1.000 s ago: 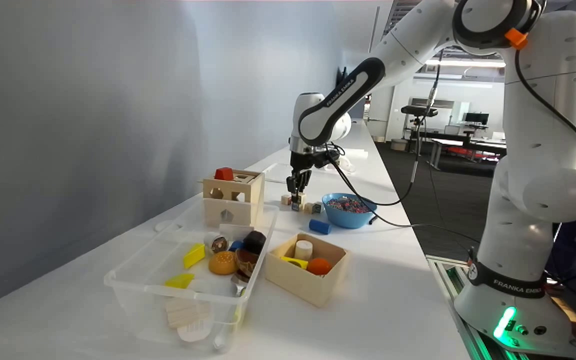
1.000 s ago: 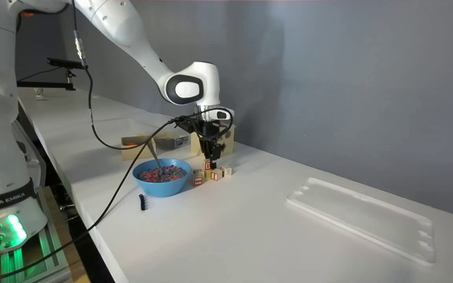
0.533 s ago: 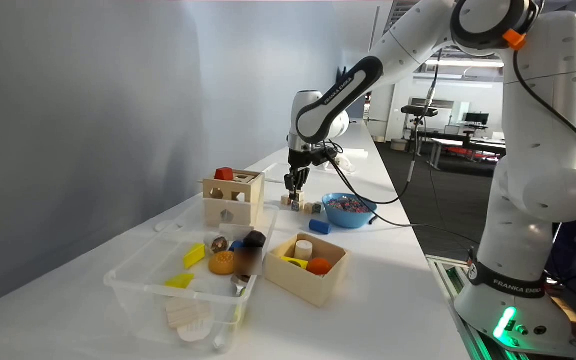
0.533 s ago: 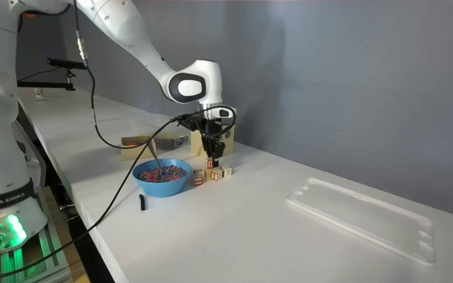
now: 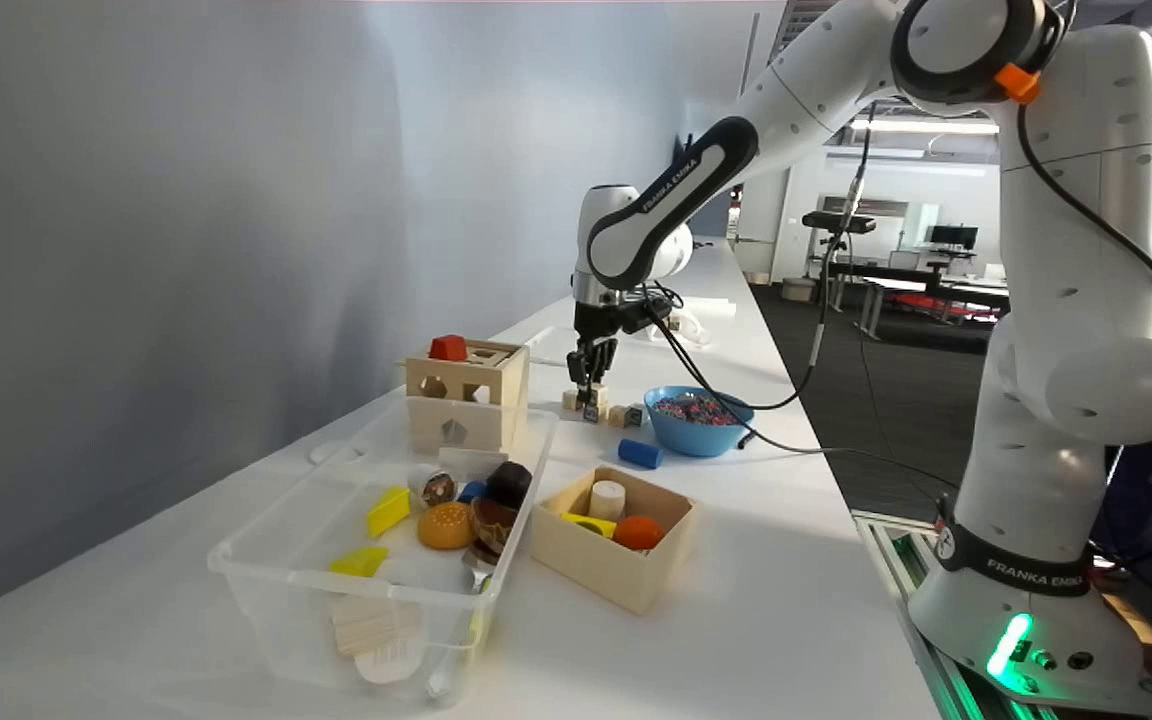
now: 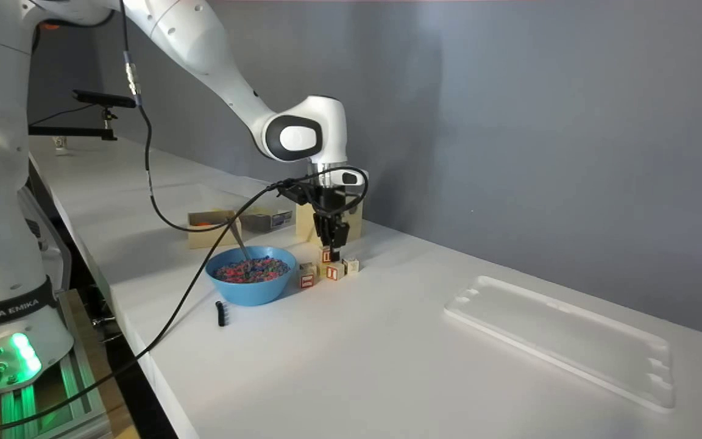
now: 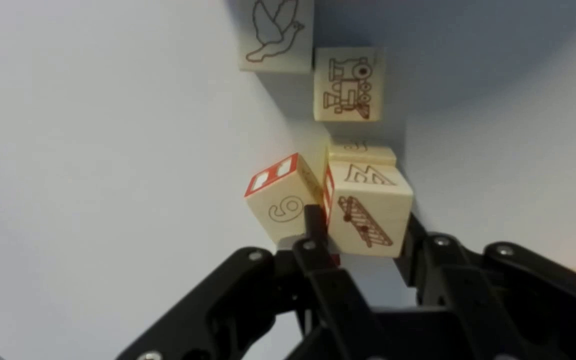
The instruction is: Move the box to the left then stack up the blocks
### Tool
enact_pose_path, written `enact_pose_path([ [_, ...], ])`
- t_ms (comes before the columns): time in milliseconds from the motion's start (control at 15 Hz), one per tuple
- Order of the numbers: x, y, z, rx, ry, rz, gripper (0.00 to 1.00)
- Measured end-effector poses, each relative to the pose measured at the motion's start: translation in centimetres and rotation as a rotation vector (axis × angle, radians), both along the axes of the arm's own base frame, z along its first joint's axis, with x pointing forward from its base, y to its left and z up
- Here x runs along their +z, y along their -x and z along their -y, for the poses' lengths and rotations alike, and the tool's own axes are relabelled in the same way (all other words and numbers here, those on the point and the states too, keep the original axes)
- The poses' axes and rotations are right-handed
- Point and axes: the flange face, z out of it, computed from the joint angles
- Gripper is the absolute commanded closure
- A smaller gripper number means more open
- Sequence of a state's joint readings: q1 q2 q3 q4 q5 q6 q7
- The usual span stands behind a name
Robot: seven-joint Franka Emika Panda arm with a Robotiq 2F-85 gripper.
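My gripper is shut on a wooden block with a xylophone picture; a finger is against each side. The held block also shows in an exterior view. It is right above another block, mostly hidden under it; I cannot tell whether they touch. A block marked 9 or 6 lies tilted beside the left finger. A train block and a bird block lie farther up in the wrist view. A wooden shape-sorter box and an open wooden box stand on the table.
A blue bowl of small beads and a blue cylinder are close to the blocks. A clear bin of toys stands at the near end. A clear lid and a black clip lie on the table.
My gripper and the held block have shifted slightly, rising a little and then lowering a little over the lower block. The other blocks have not visibly moved.
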State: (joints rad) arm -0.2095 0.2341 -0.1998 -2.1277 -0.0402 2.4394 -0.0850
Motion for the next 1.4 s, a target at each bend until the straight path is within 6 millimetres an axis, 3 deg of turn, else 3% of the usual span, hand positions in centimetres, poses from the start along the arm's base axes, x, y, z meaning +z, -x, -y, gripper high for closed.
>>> enact_pose_path([
  [200, 0.0, 0.0, -0.1, 0.001, -0.001, -0.001, 0.89],
  [267, 0.0, 0.0, -0.1, 0.001, -0.001, -0.001, 0.66],
  [400, 0.0, 0.0, -0.1, 0.002, -0.001, -0.002, 0.38],
  [800, -0.1, 0.0, -0.2, 0.003, -0.005, -0.011, 0.00],
  [1067, 0.2, 0.0, -0.3, 0.001, -0.008, -0.006, 0.00],
  [1400, 3.3, 0.3, -0.2, 0.013, -0.020, 0.034, 0.00],
])
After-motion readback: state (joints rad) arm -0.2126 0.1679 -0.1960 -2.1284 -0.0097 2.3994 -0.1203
